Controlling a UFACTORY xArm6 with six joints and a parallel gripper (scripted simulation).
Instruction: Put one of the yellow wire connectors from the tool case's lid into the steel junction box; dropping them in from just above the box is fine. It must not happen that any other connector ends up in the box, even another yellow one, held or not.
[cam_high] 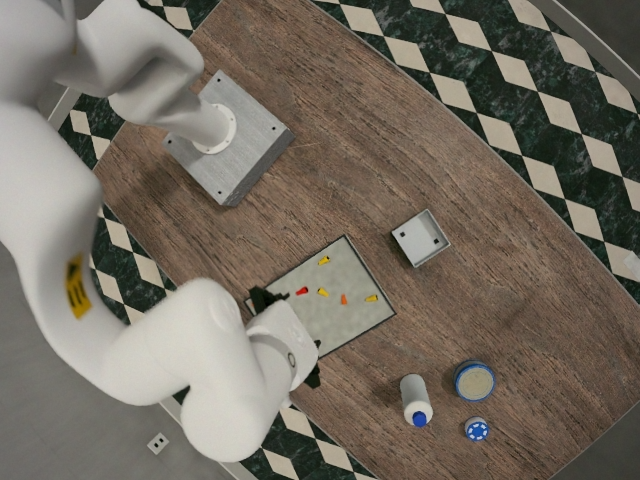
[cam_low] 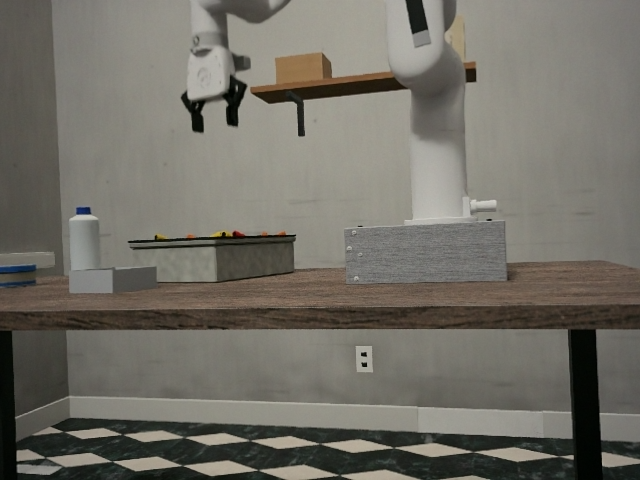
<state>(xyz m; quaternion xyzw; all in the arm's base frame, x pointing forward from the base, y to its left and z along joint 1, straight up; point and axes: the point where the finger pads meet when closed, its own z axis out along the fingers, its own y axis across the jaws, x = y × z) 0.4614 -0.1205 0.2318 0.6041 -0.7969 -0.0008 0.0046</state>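
Note:
The tool case's lid is a grey square tray on the table; it also shows side-on in the exterior view. Three yellow wire connectors lie on it, with a red one and an orange one. The steel junction box is open-topped and empty, to the right of the lid; it also shows in the exterior view. My gripper is open and empty, high above the lid's near-left part. In the top view my wrist hides most of the gripper.
A white bottle with a blue cap, a blue-rimmed round tin and a small blue-and-white disc stand near the table's front right. My grey base block is at the back left. A wall shelf holds a box.

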